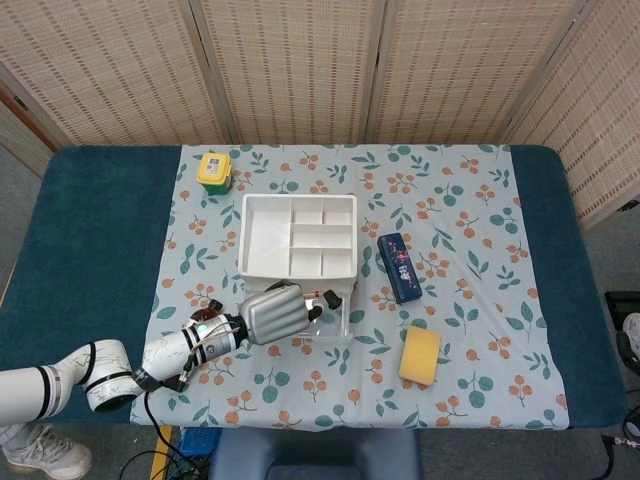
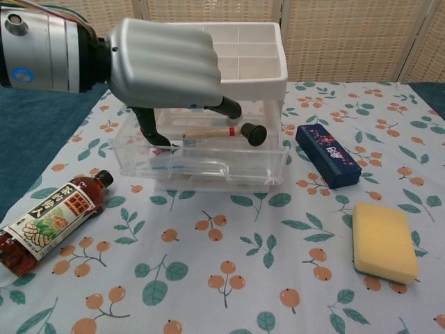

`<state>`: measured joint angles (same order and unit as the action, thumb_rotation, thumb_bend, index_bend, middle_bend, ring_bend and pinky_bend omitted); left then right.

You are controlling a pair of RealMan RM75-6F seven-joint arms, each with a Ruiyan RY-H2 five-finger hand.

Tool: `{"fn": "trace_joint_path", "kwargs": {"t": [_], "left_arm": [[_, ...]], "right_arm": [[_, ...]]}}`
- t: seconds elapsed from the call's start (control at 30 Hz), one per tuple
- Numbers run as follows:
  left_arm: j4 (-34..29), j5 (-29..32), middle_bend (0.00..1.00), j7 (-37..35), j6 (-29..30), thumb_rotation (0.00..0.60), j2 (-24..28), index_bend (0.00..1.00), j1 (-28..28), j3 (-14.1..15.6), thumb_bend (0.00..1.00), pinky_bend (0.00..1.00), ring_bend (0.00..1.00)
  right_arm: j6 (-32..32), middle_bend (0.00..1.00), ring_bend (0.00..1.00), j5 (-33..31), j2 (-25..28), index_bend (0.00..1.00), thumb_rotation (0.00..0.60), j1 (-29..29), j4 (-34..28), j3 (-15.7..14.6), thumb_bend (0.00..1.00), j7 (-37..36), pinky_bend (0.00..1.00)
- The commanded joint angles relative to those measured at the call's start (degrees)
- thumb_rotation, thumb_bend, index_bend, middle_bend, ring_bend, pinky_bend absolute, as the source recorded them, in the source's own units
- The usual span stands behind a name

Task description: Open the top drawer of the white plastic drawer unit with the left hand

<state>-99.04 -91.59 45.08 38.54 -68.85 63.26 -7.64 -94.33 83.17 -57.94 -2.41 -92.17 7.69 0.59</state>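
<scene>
Silver-shelled left hand (image 2: 167,66), black fingers (image 2: 147,125), white arm
</scene>
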Motion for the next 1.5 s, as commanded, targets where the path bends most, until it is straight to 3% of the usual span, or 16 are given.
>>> {"fn": "trace_joint_path", "kwargs": {"t": [0.03, 0.33, 0.53, 0.93, 1.5], "left_arm": [[0.46, -0.08, 0.96, -0.43, 0.08, 0.600, -0.44, 0.28, 0.39, -0.06, 0.13, 1.00, 1.00], [2.94, -1.60, 0.96, -3.12, 3.34, 0.600, -2.64, 0.27, 1.02, -0.90, 0.13, 1.00, 1.00], [2.47, -2.97, 0.96, -4.64, 4.80, 0.600, -0.71, 0.27, 0.58, -0.34, 0.13, 1.00, 1.00], [-1.23, -2.19, 0.95, 0.06, 2.50, 0.600, 2.78, 0.26, -0.94, 2.29, 0.13, 1.00, 1.00], [-0.55, 0.54, 0.95, 2.03, 0.00, 0.600, -0.14, 0.27, 0.74, 1.30, 0.13, 1.00, 1.00]], "right_arm": [[0.01, 0.01, 0.01, -0.09, -0.02, 0.00, 0.600, -0.04, 0.08, 0.01, 0.39, -0.01, 0.02], [-0.01, 0.01, 0.01, -0.16, -0.05, 0.00, 0.600, -0.04, 0.22, 0.10, 0.39, -0.11, 0.02], [0.33, 0.01, 0.01, -0.07, -0.12, 0.00, 0.600, 0.24, 0.25, 0.16, 0.39, -0.09, 0.02], [0.61, 0.01, 0.01, 0.27, -0.26, 0.00, 0.600, 0.52, 0.28, 0.05, 0.39, -0.12, 0.02], [0.29, 0.01, 0.01, -0.02, -0.22, 0.00, 0.600, 0.06, 0.60, -0.04, 0.39, -1.22, 0.02]]}}
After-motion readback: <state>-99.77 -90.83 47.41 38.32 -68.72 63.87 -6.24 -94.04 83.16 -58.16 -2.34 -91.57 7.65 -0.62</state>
